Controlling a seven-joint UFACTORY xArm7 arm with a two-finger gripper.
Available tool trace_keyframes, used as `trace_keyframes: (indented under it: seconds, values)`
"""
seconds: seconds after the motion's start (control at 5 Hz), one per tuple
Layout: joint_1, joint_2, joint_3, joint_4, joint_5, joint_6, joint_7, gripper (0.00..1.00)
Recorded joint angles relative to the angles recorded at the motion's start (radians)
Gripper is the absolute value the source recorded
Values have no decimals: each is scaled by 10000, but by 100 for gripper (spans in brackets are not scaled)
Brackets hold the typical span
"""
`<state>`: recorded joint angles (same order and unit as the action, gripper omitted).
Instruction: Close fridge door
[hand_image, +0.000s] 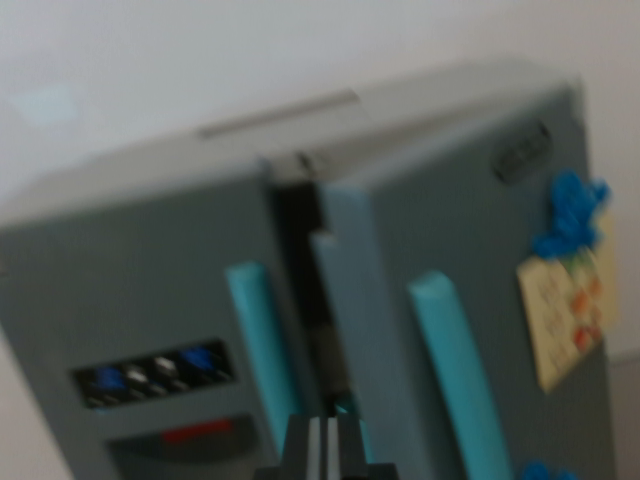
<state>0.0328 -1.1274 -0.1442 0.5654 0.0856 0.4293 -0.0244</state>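
Note:
A grey toy fridge (150, 280) fills the blurred wrist view, tilted. Its left door looks shut and carries a teal handle (257, 345) and a dark dispenser panel (155, 375) with blue and white buttons. The right door (480, 230) stands slightly ajar, with a dark gap (305, 270) between the two doors. A second teal handle (458, 370) runs down the right door. My gripper (325, 450) shows only as a dark tip at the bottom centre, just below the gap. Whether its fingers are open or shut is not visible.
A blue magnet (570, 215) and a pale notepad with orange marks (570, 315) are stuck on the right door near the wrist view's right edge. A white wall (200, 60) lies behind the fridge.

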Motion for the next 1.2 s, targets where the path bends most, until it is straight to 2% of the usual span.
trace_keyframes:
  seconds: [0.2,0.4,0.6,0.8,1.0,1.2]
  values:
    - [0,442,-364,0,0,0,0,100]
    - [0,442,-364,0,0,0,0,100]
    - [0,1098,-706,0,0,0,0,100]
    - [0,1098,-706,0,0,0,0,100]
    - [0,1743,-975,12,0,-1,0,100]
    - [0,1743,-975,12,0,-1,0,100]
